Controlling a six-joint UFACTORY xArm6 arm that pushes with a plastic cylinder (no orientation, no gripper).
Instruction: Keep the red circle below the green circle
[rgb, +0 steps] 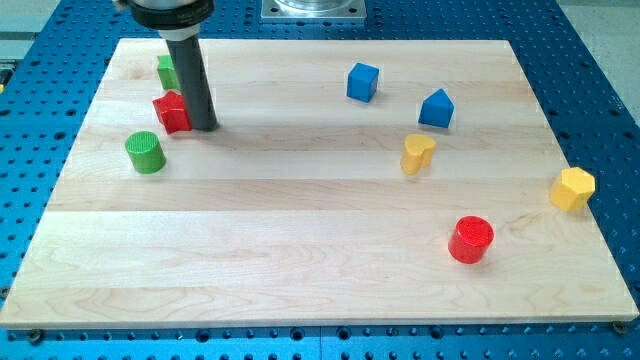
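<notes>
Dark rod, no jaws to open or close, my tip (204, 126) touching red block (172, 111) on its right | green circle (146, 152) just below-left of tip | red circle (471, 240) far right of tip, lower than green circle | wooden board (300, 270) beneath.

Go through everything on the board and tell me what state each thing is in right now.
my tip: on the board, touching the red block.
red block: against my tip.
green block: partly hidden behind the rod.
green circle: upright, free.
red circle: upright, free, lower than the green circle.
</notes>
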